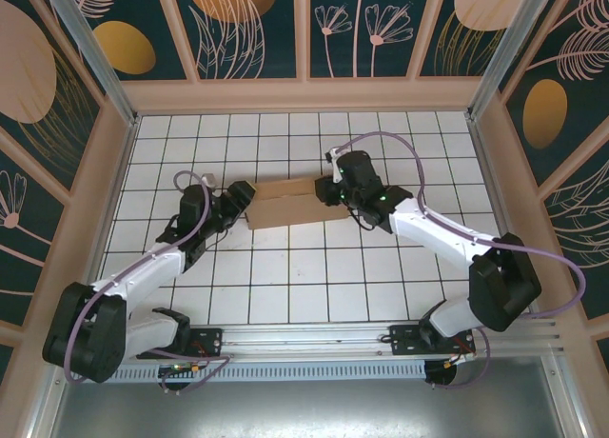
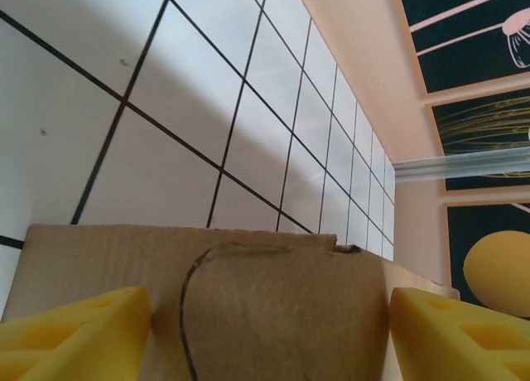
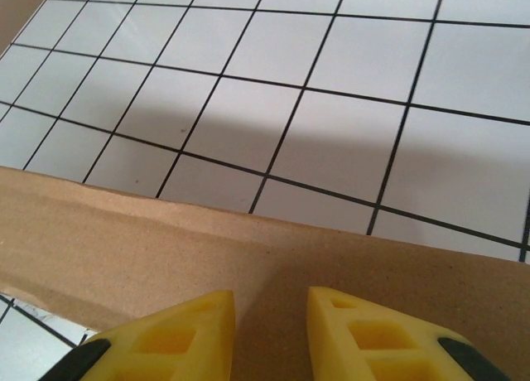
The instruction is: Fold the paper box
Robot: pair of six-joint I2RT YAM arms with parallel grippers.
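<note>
Brown paper box (image 1: 285, 206) lies between spread left gripper (image 2: 269, 323) and narrowed right gripper (image 3: 271, 331), grip unclear.

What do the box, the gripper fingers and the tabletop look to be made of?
Paper box: brown cardboard, matte, fibrous face, cut curved slit.
Fingers: yellow plastic, probably; matte, with moulded hollow pockets.
Table: smooth white surface with black grid lines; tile or printed sheet, unclear.

There is one paper box (image 1: 285, 202) on one table (image 1: 314, 286). There are two grippers, the left gripper (image 2: 269, 331) and the right gripper (image 3: 269, 327). Each has two yellow fingers (image 3: 166, 340).
</note>
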